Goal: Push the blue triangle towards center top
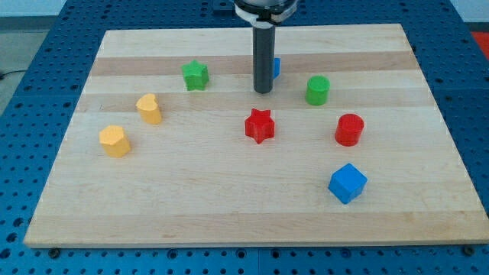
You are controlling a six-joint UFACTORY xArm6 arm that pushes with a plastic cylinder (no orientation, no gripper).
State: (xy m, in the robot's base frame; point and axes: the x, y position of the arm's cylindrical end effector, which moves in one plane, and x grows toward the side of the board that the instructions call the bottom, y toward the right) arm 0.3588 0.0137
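The blue triangle [276, 67] is near the view's top centre, mostly hidden behind my rod; only its right edge shows. My tip [263, 92] rests on the board just in front of and slightly left of it, touching or nearly touching it. A red star [259, 125] lies below the tip.
A green star [195, 75] sits left of the rod and a green cylinder [318, 90] right of it. A red cylinder [349, 129] and a blue cube [348, 182] are lower right. A yellow heart [150, 108] and a yellow hexagon [114, 141] are at the left. The wooden board [229, 214] bears them all.
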